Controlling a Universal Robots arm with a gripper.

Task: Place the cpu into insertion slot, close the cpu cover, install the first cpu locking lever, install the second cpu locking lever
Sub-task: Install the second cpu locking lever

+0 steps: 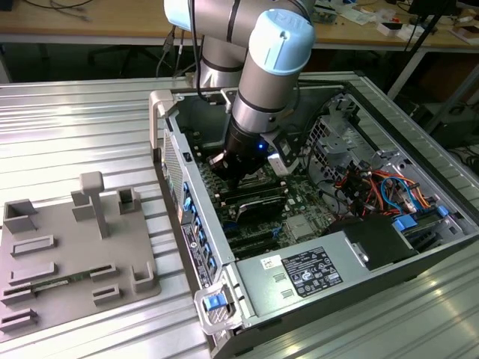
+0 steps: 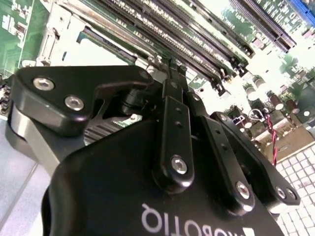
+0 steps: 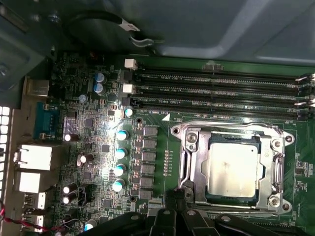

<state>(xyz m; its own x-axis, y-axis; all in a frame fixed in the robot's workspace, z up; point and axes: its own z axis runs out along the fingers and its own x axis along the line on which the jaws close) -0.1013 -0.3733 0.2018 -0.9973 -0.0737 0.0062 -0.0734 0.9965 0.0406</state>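
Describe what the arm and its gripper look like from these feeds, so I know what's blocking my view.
The arm has silver-grey tube segments with pale blue joint caps and a black wrist section carrying a small blue light. The gripper is matte black: a rounded body with white lettering, and linkage bars joined by shiny silver hex screws.

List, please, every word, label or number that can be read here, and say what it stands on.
White label on the metal box: print too small to read.
White letters on the circuit board: too blurred to read.
White lettering on the claw: upside down, cut off, not readable whole.
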